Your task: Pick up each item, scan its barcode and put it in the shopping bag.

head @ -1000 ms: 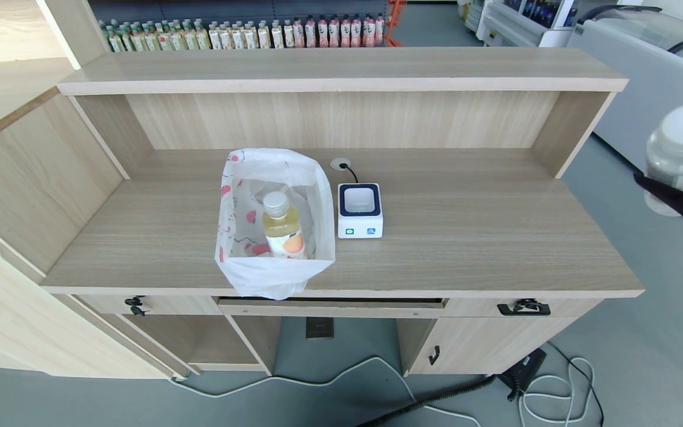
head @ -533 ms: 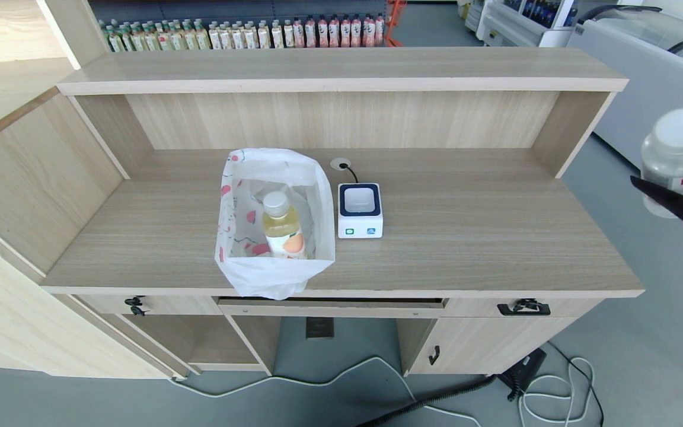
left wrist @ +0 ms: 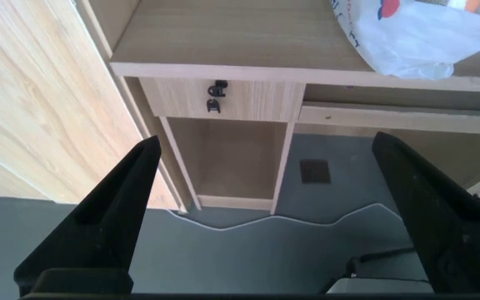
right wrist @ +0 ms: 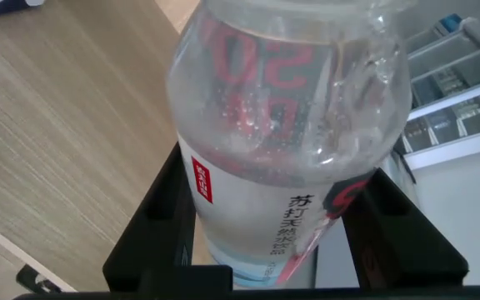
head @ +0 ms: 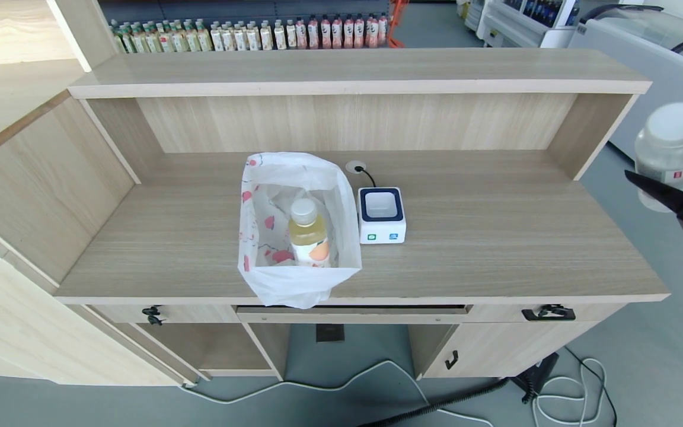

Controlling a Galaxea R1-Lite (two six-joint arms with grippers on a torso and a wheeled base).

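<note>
I see R gripper (head: 673,178) clamped on water bottle (head: 670,133), off right end of counter (head: 495,237); L gripper (left wrist: 267,150) fingers wide, empty.

- Head view: high and set back from the pale wood-grain counter (head: 495,237), facing forward and down; it takes in the whole top, the raised wooden back shelf (head: 353,71) and the grey floor (head: 644,367) below
- Left wrist view: low, before the counter's left front corner, facing the doorless wooden cubby (left wrist: 232,158) past the spread jaws of the left gripper (left wrist: 265,143)
- Right wrist view: very near, looking along the jaws of the right gripper (right wrist: 282,221) at the clear plastic bottle with a white cap (right wrist: 290,142); counter wood lies beyond
- Shared: head and left wrist views both catch the white, red-printed plastic shopping bag (head: 294,284) overhanging the front edge; head and right wrist views share the bottle and the counter top
</note>
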